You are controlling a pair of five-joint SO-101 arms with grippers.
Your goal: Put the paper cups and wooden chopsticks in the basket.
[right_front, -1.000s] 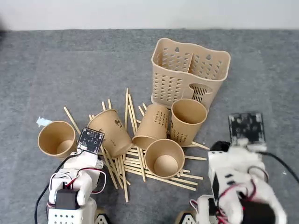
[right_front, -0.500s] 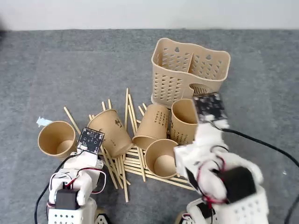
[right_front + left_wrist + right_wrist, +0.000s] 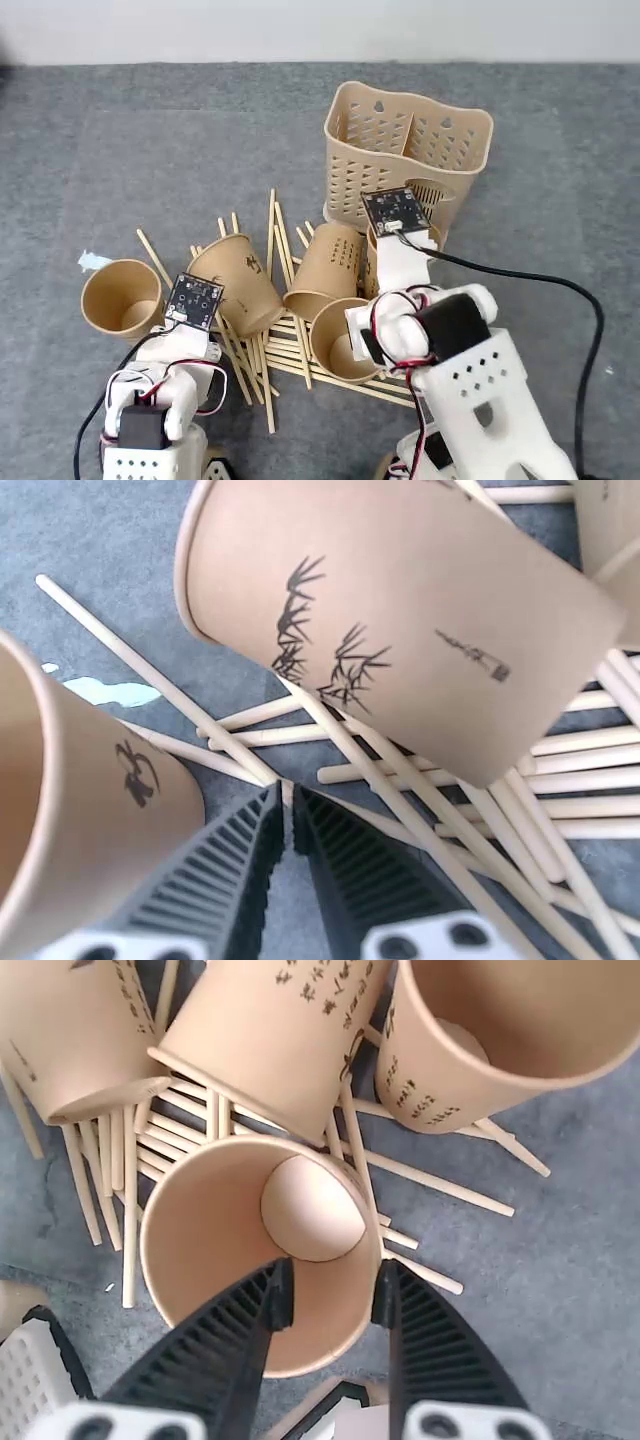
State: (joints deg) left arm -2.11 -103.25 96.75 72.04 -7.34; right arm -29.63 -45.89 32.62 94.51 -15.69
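Observation:
The beige basket [image 3: 410, 160] stands at the back, with two compartments. Several paper cups lie or stand on scattered wooden chopsticks [image 3: 285, 352]. In the right wrist view my right gripper [image 3: 333, 1282] is open, one finger inside the front cup [image 3: 215, 1250] and the other outside its rim. An upright cup [image 3: 500, 1040] and a tipped cup [image 3: 270, 1040] sit just beyond. My right arm [image 3: 430, 335] covers part of the front cup [image 3: 335, 345]. My left gripper [image 3: 287, 802] is shut and holds nothing, low between the left cup [image 3: 70, 820] and a lying cup [image 3: 400, 610], over chopsticks [image 3: 420, 790].
A small pale scrap [image 3: 92, 262] lies just behind the leftmost cup [image 3: 120, 297]. Grey mat runs open to the left and far right of the basket. The right arm's black cable [image 3: 590, 330] loops at the right.
My right arm has swung from the front right in over the cups, and its gripper now straddles the front cup's rim. The left arm has not moved.

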